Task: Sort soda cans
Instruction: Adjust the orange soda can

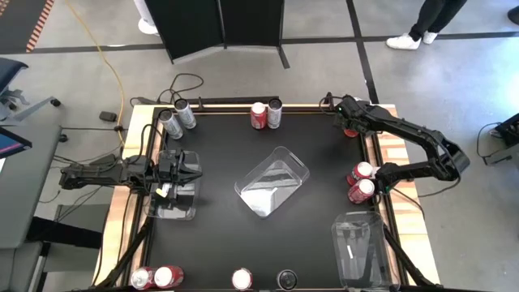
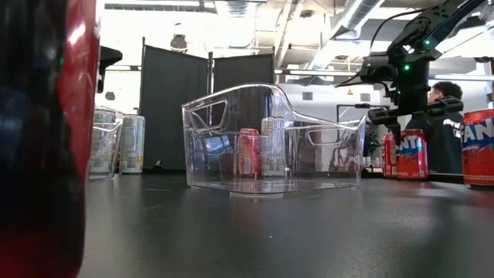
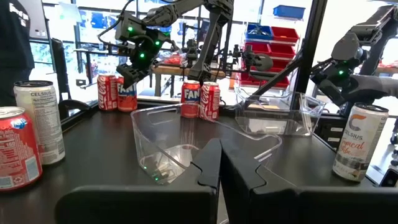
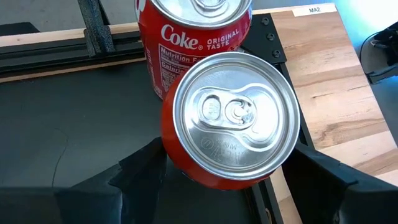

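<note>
My right gripper (image 1: 348, 122) is at the table's far right corner, shut on a red soda can (image 4: 236, 118) with a silver top. A red Coke can (image 4: 193, 37) stands just behind it. In the low view that gripper (image 2: 407, 116) sits at the top of the can (image 2: 410, 154), which stands on its base. My left gripper (image 1: 188, 167) is shut and empty, held level above a clear tray (image 1: 173, 203) at the table's left. Other soda cans stand upright along the table's edges. My right gripper pinches the red can's upper side wall (image 4: 169, 155) between its two fingers (image 4: 134, 177), one on each side just under the silver top. The fingers slant down from above. The can is upright, its base on the table (image 2: 410, 177).
A clear tray (image 1: 273, 186) lies at the table's middle and another (image 1: 357, 251) at the near right. Silver cans (image 1: 175, 120) stand far left, a red and a silver can (image 1: 266, 115) far middle, two red cans (image 1: 362, 180) at the right edge, several cans (image 1: 242, 280) along the near edge.
</note>
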Controlling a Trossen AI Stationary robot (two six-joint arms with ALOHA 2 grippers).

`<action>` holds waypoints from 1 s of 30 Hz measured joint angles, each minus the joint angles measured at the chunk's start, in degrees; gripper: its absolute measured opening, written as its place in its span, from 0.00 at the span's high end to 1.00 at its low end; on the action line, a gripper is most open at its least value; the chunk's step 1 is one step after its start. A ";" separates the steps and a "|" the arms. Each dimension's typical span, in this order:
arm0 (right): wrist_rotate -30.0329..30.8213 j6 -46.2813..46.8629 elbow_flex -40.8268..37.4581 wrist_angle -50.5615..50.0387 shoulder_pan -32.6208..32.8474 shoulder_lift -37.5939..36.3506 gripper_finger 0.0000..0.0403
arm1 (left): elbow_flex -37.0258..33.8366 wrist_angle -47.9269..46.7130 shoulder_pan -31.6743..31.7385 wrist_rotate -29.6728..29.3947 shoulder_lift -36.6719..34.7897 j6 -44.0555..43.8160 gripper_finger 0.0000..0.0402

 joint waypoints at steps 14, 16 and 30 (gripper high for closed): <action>1.99 0.27 2.64 -3.03 4.54 -2.35 0.24 | 0.00 -0.57 -0.01 0.00 -0.02 0.02 0.99; 2.24 0.34 2.67 -3.33 4.54 -2.35 0.24 | 0.00 -0.59 0.00 0.00 0.00 0.02 0.99; 2.41 1.43 2.69 -4.28 5.46 -2.24 0.24 | 0.00 -0.94 0.00 0.00 -0.01 0.04 0.99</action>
